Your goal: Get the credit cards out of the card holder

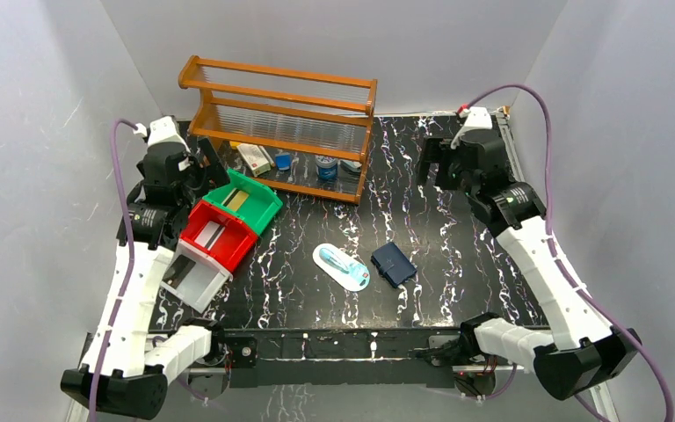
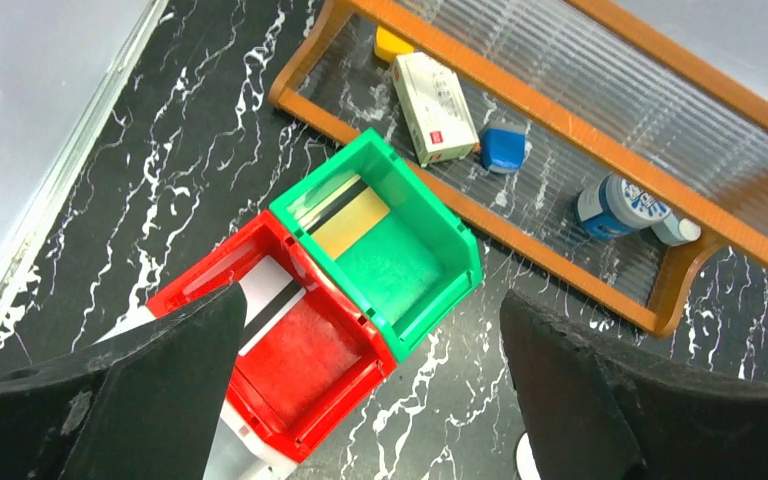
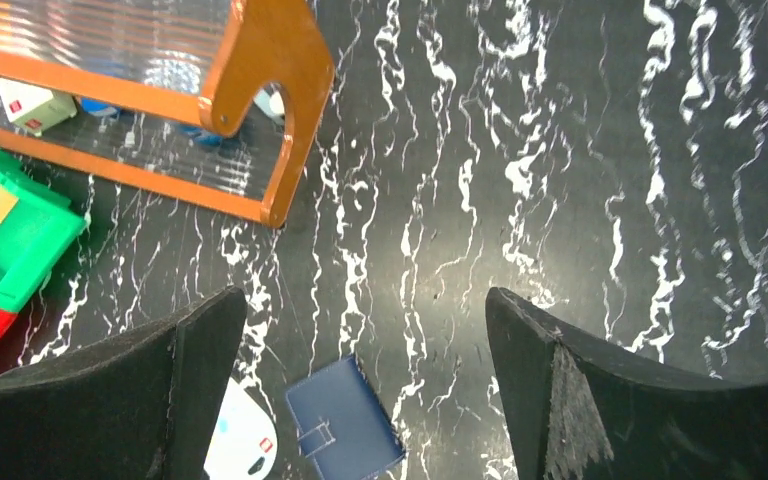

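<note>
The card holder (image 1: 394,263) is a small dark navy wallet, lying shut and flat on the black marbled table near its front middle. It also shows in the right wrist view (image 3: 344,421), with a strap closure across it. No loose card lies beside it. A gold card (image 2: 352,222) lies in the green bin and a white card with a black stripe (image 2: 272,300) lies in the red bin. My left gripper (image 2: 370,385) is open and empty, high above the bins at the back left. My right gripper (image 3: 365,385) is open and empty, high at the back right.
A white oval packet (image 1: 341,266) with a blue item lies just left of the card holder. The green bin (image 1: 248,200), red bin (image 1: 220,236) and a white bin (image 1: 193,280) stand in a row at the left. A wooden rack (image 1: 283,127) with small items stands at the back.
</note>
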